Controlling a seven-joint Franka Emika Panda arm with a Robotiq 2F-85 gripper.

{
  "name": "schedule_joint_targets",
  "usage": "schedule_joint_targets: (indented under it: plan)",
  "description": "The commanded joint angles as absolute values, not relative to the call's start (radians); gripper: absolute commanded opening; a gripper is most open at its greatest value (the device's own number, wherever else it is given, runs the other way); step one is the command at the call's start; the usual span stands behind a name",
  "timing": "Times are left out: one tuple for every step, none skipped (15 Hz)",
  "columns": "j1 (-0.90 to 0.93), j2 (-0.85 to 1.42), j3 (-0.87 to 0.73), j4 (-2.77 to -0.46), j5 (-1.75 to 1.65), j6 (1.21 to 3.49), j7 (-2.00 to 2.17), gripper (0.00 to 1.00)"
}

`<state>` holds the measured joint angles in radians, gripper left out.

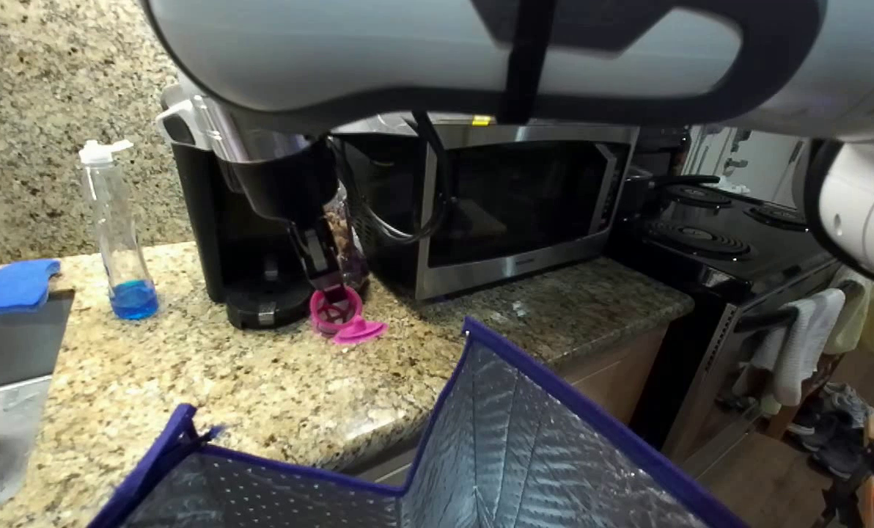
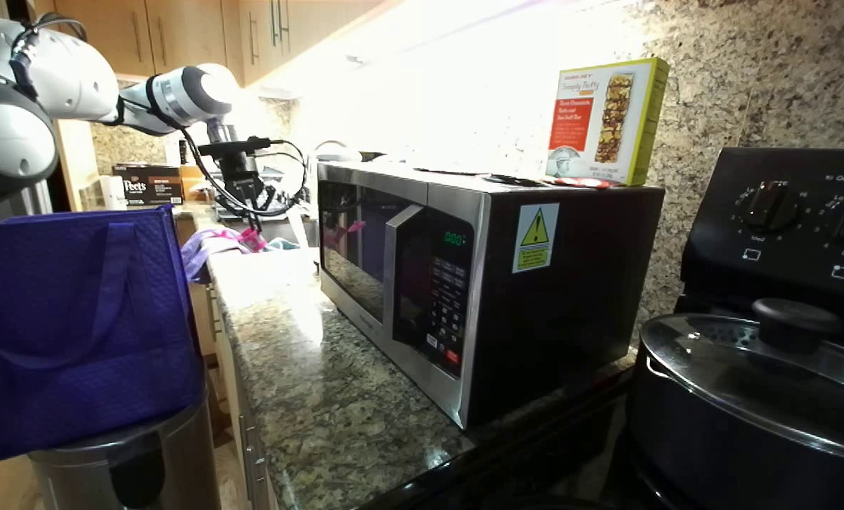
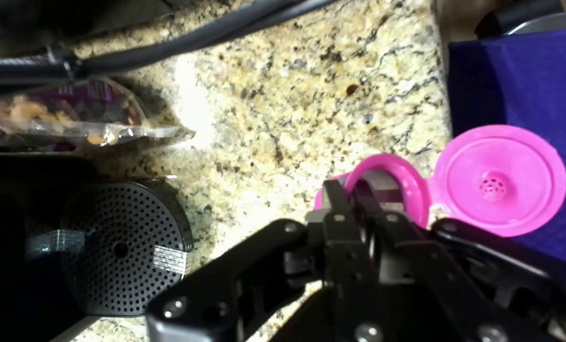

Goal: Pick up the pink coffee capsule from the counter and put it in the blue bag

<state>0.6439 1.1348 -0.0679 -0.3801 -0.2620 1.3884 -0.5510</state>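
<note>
My black two-fingered gripper (image 3: 347, 186) pinches the magenta-pink plastic cup-shaped capsule (image 3: 410, 184) by its wall. Its round lid (image 3: 499, 183) stands open.

Bright light (image 2: 478, 92) glares beneath pale wooden cabinets (image 2: 188, 35).

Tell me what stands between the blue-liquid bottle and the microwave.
In an exterior view, the coffee maker, a snack bag and the gripper holding the pink capsule show between the bottle and the microwave.
</note>
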Motion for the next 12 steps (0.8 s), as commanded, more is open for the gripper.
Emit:
schedule_joint_targets:
  plan:
    - [0.638, 1.112, -0.039, -0.37, -0.247, 1.28, -0.511, 0.07]
    - [0.637, 1.086, -0.033, -0.406, -0.24, 1.276, -0.483, 0.07]
    - [0.635, 1.084, -0.027, -0.4, -0.234, 1.272, -0.454, 0.07]
    - [0.635, 1.079, -0.024, -0.395, -0.231, 1.27, -0.425, 0.07]
    - [0.637, 1.073, -0.021, -0.389, -0.229, 1.276, -0.39, 0.07]
    - [0.64, 1.066, -0.019, -0.385, -0.226, 1.281, -0.364, 0.07]
    - [0.648, 1.052, -0.022, -0.384, -0.228, 1.269, -0.326, 0.07]
    - [0.655, 1.04, -0.024, -0.384, -0.229, 1.261, -0.295, 0.07]
    - [0.662, 1.024, -0.023, -0.383, -0.228, 1.257, -0.269, 0.07]
    - [0.669, 1.008, -0.024, -0.381, -0.228, 1.253, -0.239, 0.07]
    - [0.682, 0.988, -0.022, -0.38, -0.227, 1.245, -0.216, 0.07]
    - [0.694, 0.967, -0.02, -0.383, -0.225, 1.228, -0.198, 0.07]
